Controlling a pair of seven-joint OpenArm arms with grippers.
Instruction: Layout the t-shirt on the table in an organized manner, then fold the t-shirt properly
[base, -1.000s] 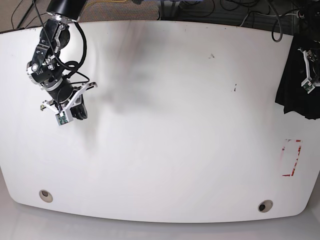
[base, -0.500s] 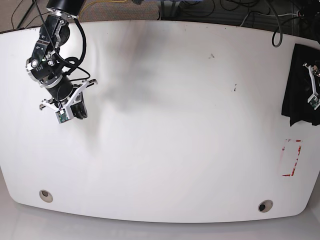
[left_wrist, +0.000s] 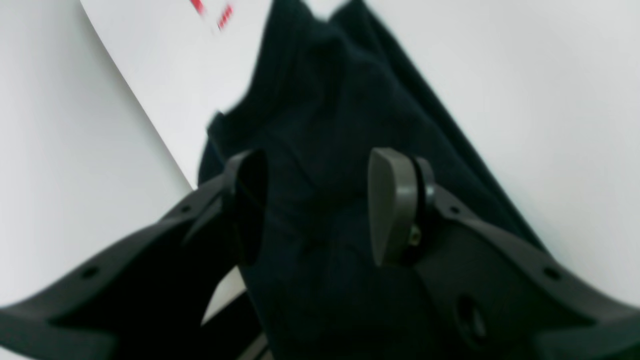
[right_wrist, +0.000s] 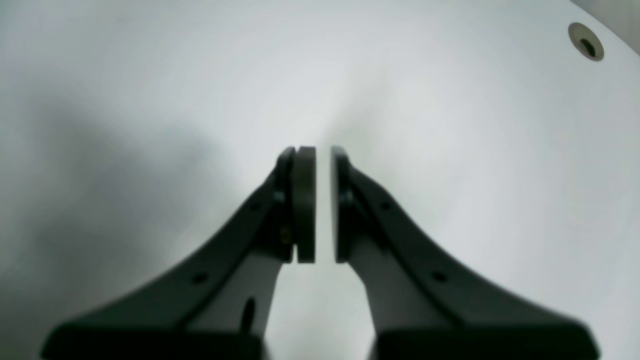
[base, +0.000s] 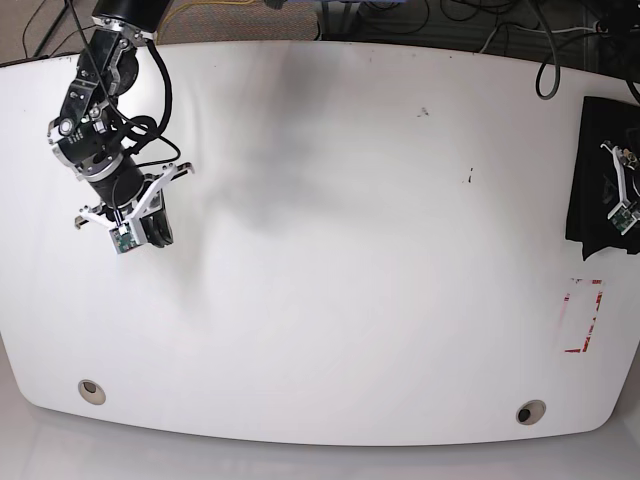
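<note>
The black t-shirt (base: 592, 165) lies bunched at the far right edge of the white table (base: 350, 260), partly cut off by the frame. My left gripper (base: 620, 195) is up over it. In the left wrist view the t-shirt (left_wrist: 340, 110) fills the gap between the gripper's (left_wrist: 315, 205) fingers, which stand part open above the cloth, beside the table's edge. My right gripper (base: 140, 228) hovers over bare table at the left. In the right wrist view the right gripper (right_wrist: 322, 205) is shut with only a sliver of gap and nothing in it.
A red-marked rectangle (base: 583, 315) sits on the table below the t-shirt; its red marks (left_wrist: 212, 12) show blurred in the left wrist view. Two grommet holes (base: 91, 391) (base: 530, 412) lie near the front edge. Cables run behind the table's far edge.
My left gripper has moved toward the table's front edge, and the t-shirt has gone with it, further out of frame. My right arm has risen slightly.
</note>
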